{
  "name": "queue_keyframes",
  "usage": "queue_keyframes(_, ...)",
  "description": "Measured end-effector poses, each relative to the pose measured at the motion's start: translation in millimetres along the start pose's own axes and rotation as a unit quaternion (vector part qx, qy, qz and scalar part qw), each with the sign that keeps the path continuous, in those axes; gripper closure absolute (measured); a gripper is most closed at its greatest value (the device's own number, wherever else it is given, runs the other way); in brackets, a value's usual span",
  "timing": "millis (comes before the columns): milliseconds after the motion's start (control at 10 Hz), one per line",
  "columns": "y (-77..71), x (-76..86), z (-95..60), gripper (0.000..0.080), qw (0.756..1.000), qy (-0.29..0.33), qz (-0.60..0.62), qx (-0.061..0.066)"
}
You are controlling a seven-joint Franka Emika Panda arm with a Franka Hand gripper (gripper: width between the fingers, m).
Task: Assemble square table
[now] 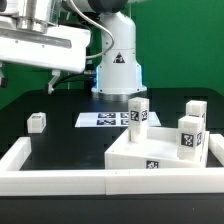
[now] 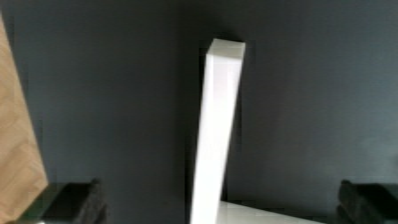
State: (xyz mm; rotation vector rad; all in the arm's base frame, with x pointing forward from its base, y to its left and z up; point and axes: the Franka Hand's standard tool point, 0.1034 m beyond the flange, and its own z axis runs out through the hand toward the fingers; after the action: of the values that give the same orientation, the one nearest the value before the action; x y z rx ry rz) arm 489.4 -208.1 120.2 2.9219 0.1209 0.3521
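Here the hand [image 1: 62,80] hangs high at the exterior view's upper left, well above the black counter [image 1: 60,105], with nothing between its fingers; in the wrist view the two dark fingertips [image 2: 71,200] stand wide apart. The large white square plastic slab [image 1: 160,152] of the square table lies flat on the counter at the exterior view's lower right, well apart from the hand and below it. Three short white block legs with black-and-white tags stand upright on or at the slab: one near its rear left corner [image 1: 138,112], one at the rear right [image 1: 196,112], one toward the front right [image 1: 190,138]. A fourth small white tagged block [image 1: 37,122] sits alone on the counter at the exterior view's left, nearer the hand than the slab is, yet still clear of it. The flat white marker board [image 1: 108,119] lies on the counter in front of the robot base. A long white rim wall [image 1: 50,180] runs along the near edge; the wrist view shows a narrow white bar [image 2: 217,120] running lengthwise between the fingers' positions, not touched by either.
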Motion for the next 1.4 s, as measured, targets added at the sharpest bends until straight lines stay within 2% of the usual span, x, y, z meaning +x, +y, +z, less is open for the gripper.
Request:
queue_keyframes(200,-0.3,-0.9,-0.5,0.015,1.0,0.0,0.002,0.001)
queue_keyframes(300,-7.6,-2.0,0.7,0.015,1.0,-0.001,0.011,0.003)
queue_keyframes(500,-13.2,-20.1,6.0,0.015,1.0,-0.016,0.022,0.01)
queue_keyframes(600,-17.7,-17.2,7.0,0.015,0.999,-0.026,0.026,0.02)
queue_keyframes(700,-16.6,-15.0,6.5,0.015,0.999,-0.023,0.024,0.018)
queue_keyframes(800,-19.5,-16.9,7.9,0.015,0.999,-0.03,0.029,0.023)
queue_keyframes(900,-28.6,-16.6,9.5,0.015,0.997,-0.056,0.035,0.042)
queue_keyframes(1000,-32.4,-15.9,10.2,0.015,0.995,-0.075,0.033,0.054)
queue_keyframes(1100,-36.5,-24.1,13.9,0.015,0.992,-0.106,0.031,0.068)
queue_keyframes(1200,-39.8,-28.3,17.4,0.015,0.988,-0.132,0.028,0.077)
queue_keyframes(1400,-44.6,-39.0,24.4,0.015,0.98,-0.176,0.024,0.087)
